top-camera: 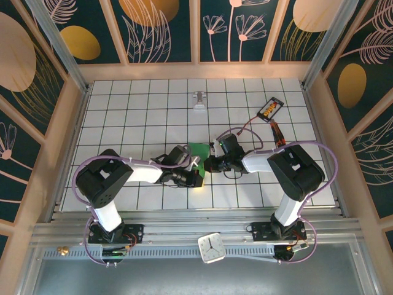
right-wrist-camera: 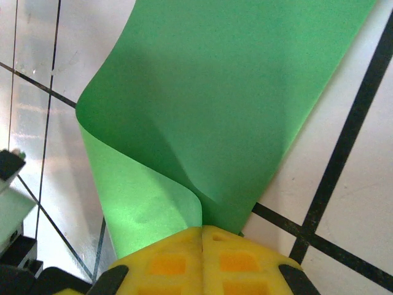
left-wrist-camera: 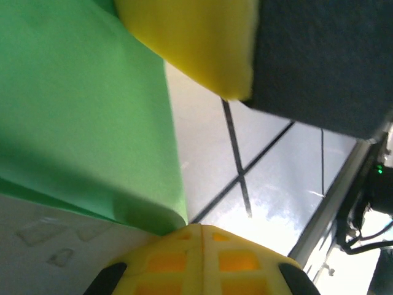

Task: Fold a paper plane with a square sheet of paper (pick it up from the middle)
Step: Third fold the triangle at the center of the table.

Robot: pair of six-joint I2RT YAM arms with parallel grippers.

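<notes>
The square sheet of paper (top-camera: pixel 198 150) is bright green and lies bent near the table's middle, between my two grippers. In the right wrist view the sheet (right-wrist-camera: pixel 233 92) is curled over on itself, and the right gripper (right-wrist-camera: pixel 202 230) is shut on its doubled edge. My right gripper (top-camera: pixel 207 163) comes at the sheet from the right. The left gripper (top-camera: pixel 196 178) sits just in front of the sheet. Its yellow fingertips (left-wrist-camera: pixel 202 228) are shut, touching the rolled edge of the sheet (left-wrist-camera: pixel 80 104); whether they pinch it I cannot tell. A right fingertip (left-wrist-camera: pixel 196 43) shows above.
A red-handled screwdriver (top-camera: pixel 276 132) and a small black and orange device (top-camera: pixel 270 109) lie at the back right. A white clip (top-camera: pixel 199 101) stands behind the sheet. A clock (top-camera: pixel 212 247) rests on the front rail. Wooden walls enclose the gridded table (top-camera: pixel 135 117).
</notes>
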